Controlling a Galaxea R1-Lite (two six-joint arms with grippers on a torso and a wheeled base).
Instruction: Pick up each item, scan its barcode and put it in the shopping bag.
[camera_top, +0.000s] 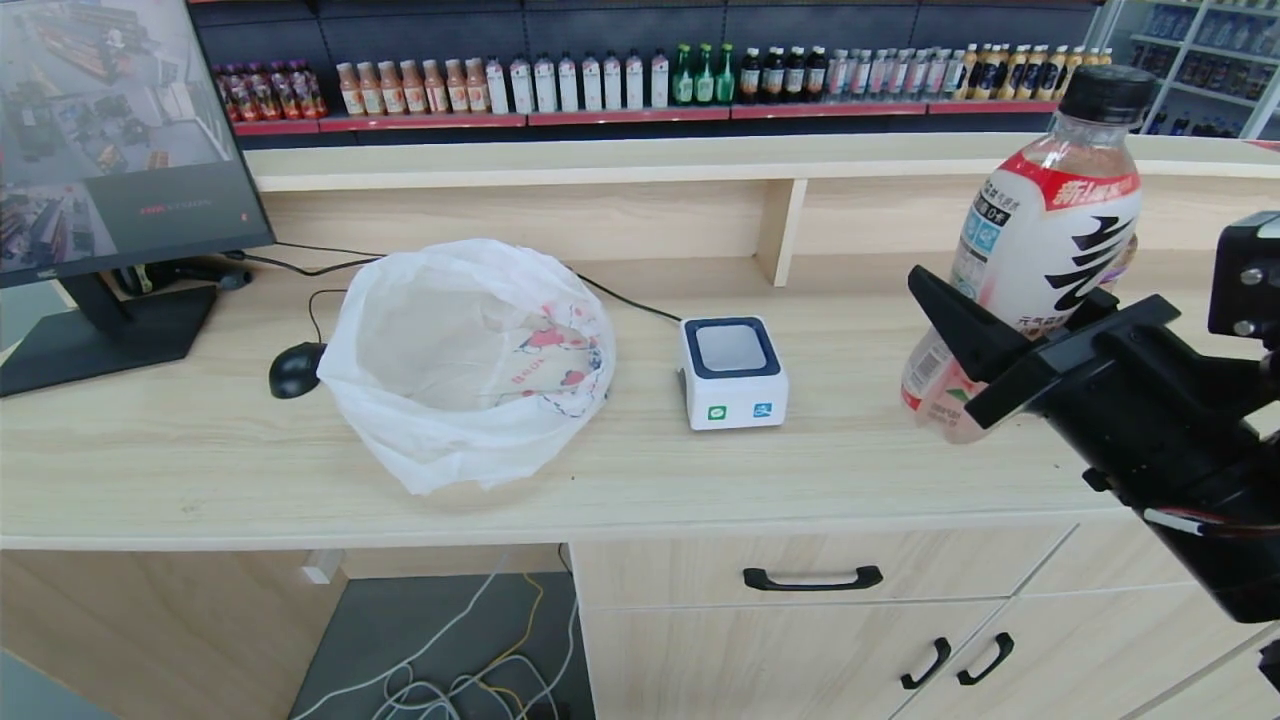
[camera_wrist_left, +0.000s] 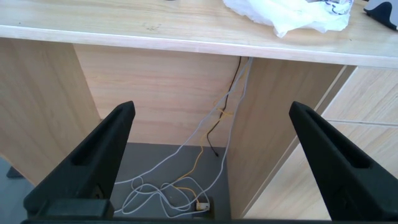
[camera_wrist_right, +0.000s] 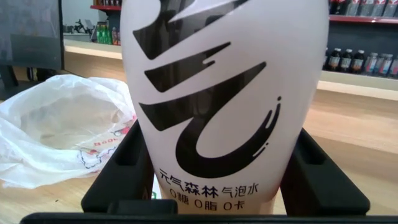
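Note:
My right gripper (camera_top: 1030, 335) is shut on a drink bottle (camera_top: 1035, 250) with a black cap and a white, red and black label, held upright above the counter's right side. The bottle (camera_wrist_right: 224, 93) looms close in the right wrist view, between my right gripper's fingers (camera_wrist_right: 124, 165). The white barcode scanner box (camera_top: 733, 372) sits mid-counter, left of the bottle. A white plastic shopping bag (camera_top: 465, 360) stands open further left; the bag (camera_wrist_right: 56, 137) is seen behind the bottle. My left gripper (camera_wrist_left: 211, 162) hangs open a little higher than the counter top, holding nothing.
A monitor (camera_top: 110, 130) on its stand occupies the counter's far left, with a black mouse (camera_top: 296, 369) beside the bag. Cables (camera_wrist_left: 186, 180) hang under the counter. Drawers with black handles (camera_top: 812, 578) sit below. Shelves of bottles (camera_top: 650, 75) line the back.

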